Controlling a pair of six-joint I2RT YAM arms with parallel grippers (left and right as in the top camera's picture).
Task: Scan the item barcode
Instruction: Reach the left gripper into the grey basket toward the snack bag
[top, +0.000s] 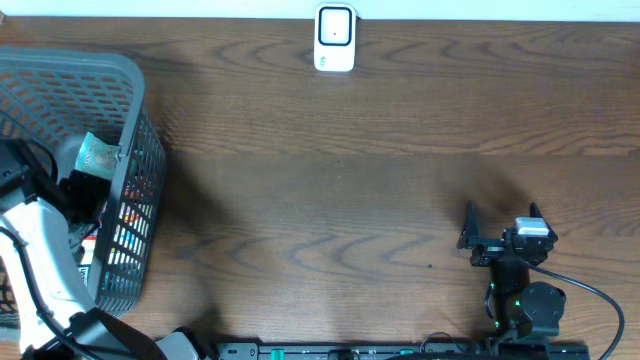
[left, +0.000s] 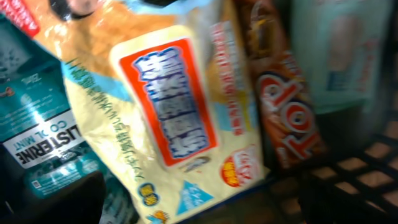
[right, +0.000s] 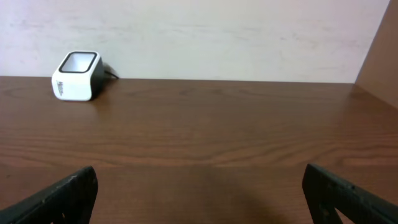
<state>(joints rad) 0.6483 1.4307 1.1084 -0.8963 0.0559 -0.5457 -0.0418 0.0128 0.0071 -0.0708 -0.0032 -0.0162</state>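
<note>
I read the left gripper (top: 86, 187) as spread open, empty, inside the grey plastic mesh basket (top: 125, 75), above the cream-and-orange crinkly snack bag (left: 168, 112). I expect slippery film to slide free, or neighbouring packets to snag. The right gripper (right: 199, 186) stands open, far right of the basket.

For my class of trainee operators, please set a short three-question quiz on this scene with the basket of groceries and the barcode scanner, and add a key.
1. True or false: the white scanner stands near the far edge of the table, outside the grey basket.
2. How do the jaws of the right gripper stand, and what do they hold?
3. Where is the teal Listerine pack? A. in the grey basket. B. beside the white scanner. C. between the right gripper's jaws.
Key: 1 true; 2 open, holding nothing; 3 A.
</note>
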